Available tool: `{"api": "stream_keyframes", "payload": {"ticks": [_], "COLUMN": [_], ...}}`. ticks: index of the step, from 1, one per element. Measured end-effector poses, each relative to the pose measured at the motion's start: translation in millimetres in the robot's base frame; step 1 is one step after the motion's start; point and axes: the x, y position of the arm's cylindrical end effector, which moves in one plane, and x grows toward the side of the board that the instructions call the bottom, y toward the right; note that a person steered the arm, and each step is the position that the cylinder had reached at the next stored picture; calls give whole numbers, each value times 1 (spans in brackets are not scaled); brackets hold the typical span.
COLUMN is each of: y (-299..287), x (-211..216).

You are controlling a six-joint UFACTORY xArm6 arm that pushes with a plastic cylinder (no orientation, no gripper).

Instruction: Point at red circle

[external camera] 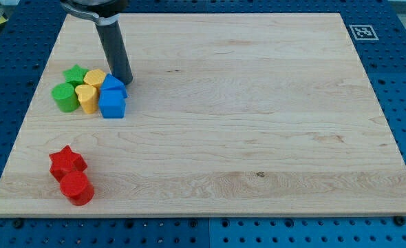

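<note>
The red circle block (77, 188) lies near the view's bottom left corner of the wooden board, touching a red star block (67, 162) just above it. My tip (123, 80) is far above them, in the view's upper left. It stands at the top right edge of a cluster of blocks, next to a blue block (113, 85). The rod rises from there to the view's top edge.
The cluster holds a green star (75, 74), a green round block (65, 97), a yellow round block (95, 77), a yellow heart-like block (87, 98) and two blue blocks (112, 105). The wooden board (258, 124) lies on a blue pegboard, with a marker tag (362, 32) at its top right corner.
</note>
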Motion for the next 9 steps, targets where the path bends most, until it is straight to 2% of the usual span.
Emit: {"api": "stream_keyframes", "payload": {"ticks": [2, 4, 5, 9], "y": [9, 66, 86, 86], "x": [0, 5, 28, 44]}}
